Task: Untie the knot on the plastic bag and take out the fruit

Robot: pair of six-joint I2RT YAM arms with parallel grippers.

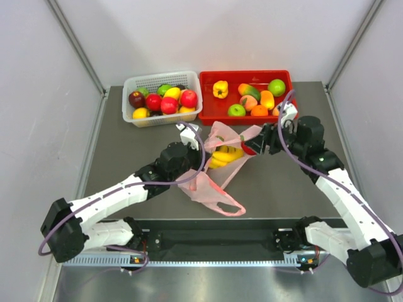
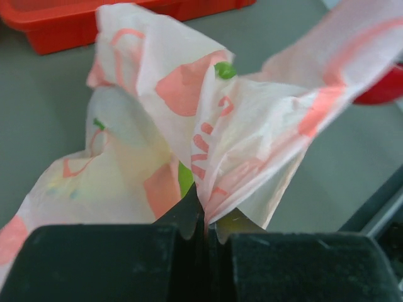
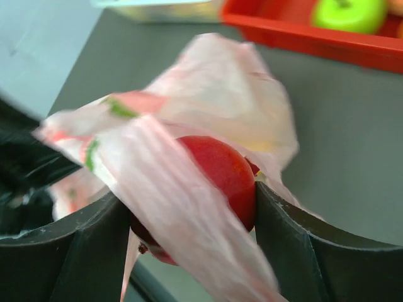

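Note:
The pink plastic bag (image 1: 217, 167) lies open in the middle of the table, its loop handles loose; no knot shows. A yellow banana bunch (image 1: 225, 155) lies in its mouth. My left gripper (image 1: 191, 139) is shut on a fold of the bag (image 2: 208, 145) at its left side. My right gripper (image 1: 255, 146) is shut on a small red fruit (image 3: 217, 173) at the bag's right edge, with a strip of bag film (image 3: 182, 207) draped across the fruit. A bit of green (image 2: 224, 70) shows through the plastic.
A white basket (image 1: 162, 99) of fruit stands at the back left, with a red tray (image 1: 247, 94) of fruit beside it on the right. The tray's edge shows in the wrist views (image 2: 94, 28) (image 3: 327, 44). Grey walls close in both sides.

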